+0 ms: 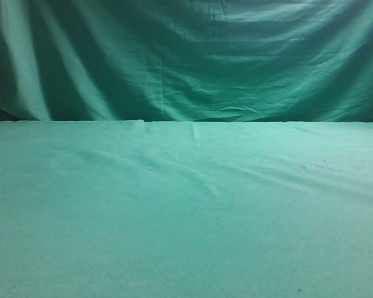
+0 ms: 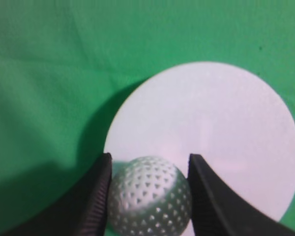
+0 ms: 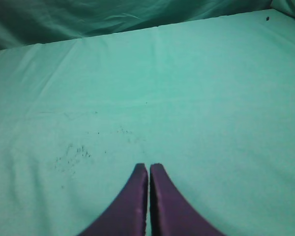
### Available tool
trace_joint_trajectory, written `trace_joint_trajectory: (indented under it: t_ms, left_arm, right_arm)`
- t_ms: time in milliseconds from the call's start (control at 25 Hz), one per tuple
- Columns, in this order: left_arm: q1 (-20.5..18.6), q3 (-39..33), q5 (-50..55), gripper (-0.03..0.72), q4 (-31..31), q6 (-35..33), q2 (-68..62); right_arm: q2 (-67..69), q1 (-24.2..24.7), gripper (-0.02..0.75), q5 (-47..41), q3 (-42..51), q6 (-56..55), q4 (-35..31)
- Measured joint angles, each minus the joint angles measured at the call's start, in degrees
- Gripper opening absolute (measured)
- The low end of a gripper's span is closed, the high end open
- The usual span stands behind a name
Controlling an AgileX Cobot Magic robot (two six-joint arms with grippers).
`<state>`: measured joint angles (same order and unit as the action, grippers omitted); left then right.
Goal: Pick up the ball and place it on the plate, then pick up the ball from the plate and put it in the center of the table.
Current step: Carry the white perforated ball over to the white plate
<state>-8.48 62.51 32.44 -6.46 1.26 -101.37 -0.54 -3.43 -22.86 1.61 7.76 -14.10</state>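
Note:
In the left wrist view my left gripper (image 2: 149,162) is shut on the ball (image 2: 150,196), a small silver-grey dimpled sphere that fills the gap between the two black jaws. The ball sits over the near left edge of a round white plate (image 2: 221,128), which lies flat on the green table cloth (image 2: 49,73). I cannot tell whether the ball touches the plate. My right gripper (image 3: 149,167) is shut and empty, low over bare table cloth (image 3: 187,98). The exterior view shows only the table (image 1: 186,211); ball, plate and both grippers are out of that view.
A darker, draped green backdrop curtain (image 1: 186,56) hangs behind the table's far edge. It also shows along the top of the right wrist view (image 3: 88,19). Small dark specks (image 3: 71,155) mark the cloth ahead and left of my right gripper.

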Motion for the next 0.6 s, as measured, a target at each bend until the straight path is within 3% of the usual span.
trace_joint_trajectory:
  t_ms: [320, 400, 520, 600]
  left_arm:
    - [0.0, 0.0, -1.28, 0.305, -0.59, 0.0, 0.0]
    - [0.0, 0.12, -1.28, 0.407, 0.33, 0.0, 0.0]
    - [0.0, 2.77, 0.23, 0.622, 4.02, 0.0, -0.09]
    - [0.12, 6.36, 3.19, 0.638, 7.26, -1.73, -0.09]
  right_arm:
    - [0.0, 0.0, 0.0, 0.0, 0.0, 0.0, 0.0]
    - [0.0, 0.0, 0.0, 0.0, 0.0, 0.0, 0.0]
    - [0.0, 0.0, 0.0, 0.0, 0.0, 0.0, 0.0]
    - [0.0, 0.0, 0.0, 0.0, 0.0, 0.0, 0.0]
